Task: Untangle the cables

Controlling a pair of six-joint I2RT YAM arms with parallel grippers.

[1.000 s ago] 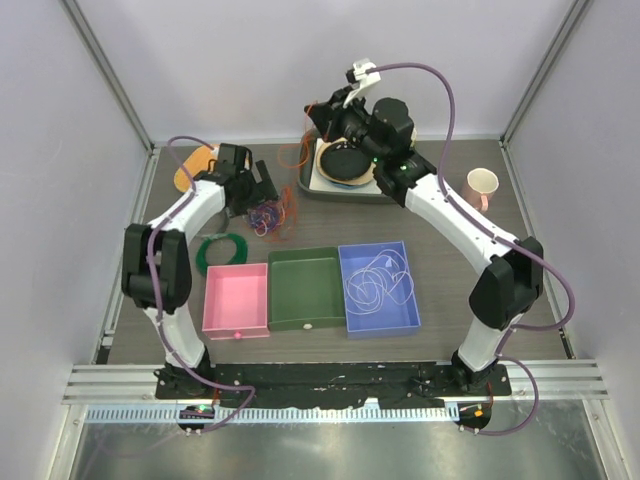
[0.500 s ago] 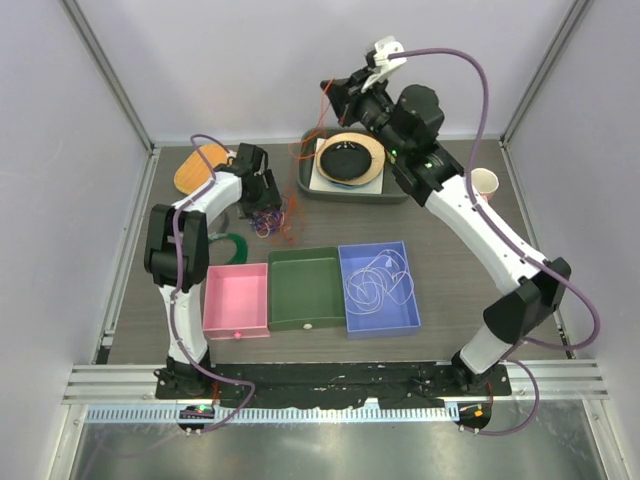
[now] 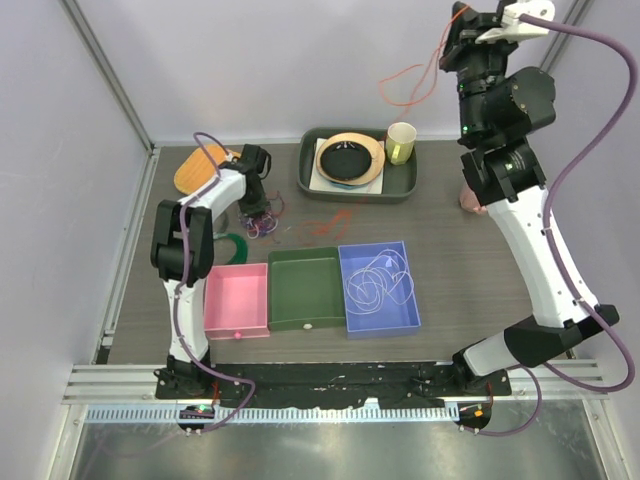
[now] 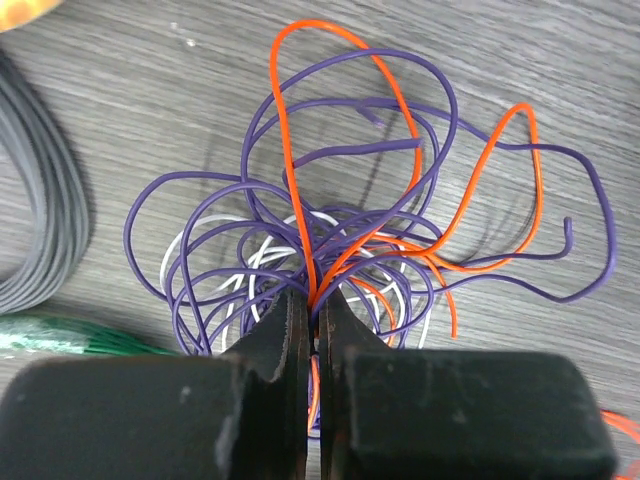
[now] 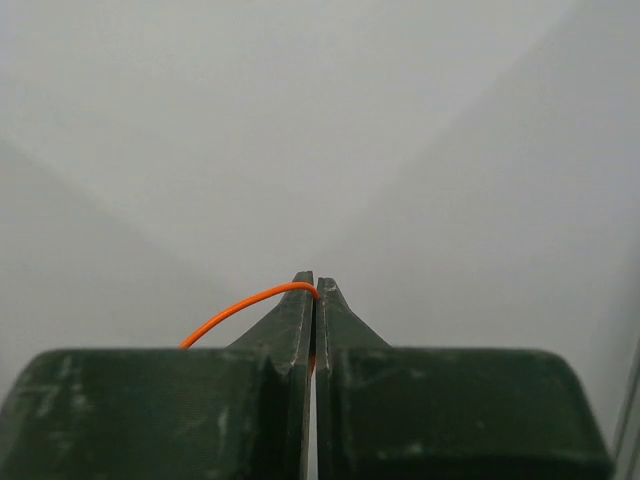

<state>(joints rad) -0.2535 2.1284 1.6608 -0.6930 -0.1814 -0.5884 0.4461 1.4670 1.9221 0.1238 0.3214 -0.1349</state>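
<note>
Surface (image 3: pixel 470 270): dark wood grain, carrying three bins in a row near the arms and a tray farther back.
Right arm (image 3: pixel 530 230): stretched high above the far right corner, well clear of everything below.
Left arm (image 3: pixel 200 210): folded low at the far left, its wrist bent down onto the tangle.
Blue bin (image 3: pixel 383 328): the rightmost bin, with a white cable coiled inside.
Tangle (image 3: pixel 262 222): purple, white and orange loops heaped on the surface just beside the left arm's wrist. It is just behind the pink and green bins.
Left end effector (image 4: pixel 314 300): pinched tight on the heap, with orange and purple strands running in between the jaws.
Right end effector (image 5: pixel 315 292): clamped on one orange cable (image 5: pixel 245 300) held up in the air. The jaws show no gap.
Link: I cannot tell whether the raised orange strand runs back into the heap.
Risk, slip: the wire is thin and sits at the very tips, so a jerk could pull it free.
Risk, drag: if the left grip loosens, pulling may lift the whole heap instead of freeing one strand.
Risk, knot: pulling hard on a snagged loop could cinch it tighter.
</note>
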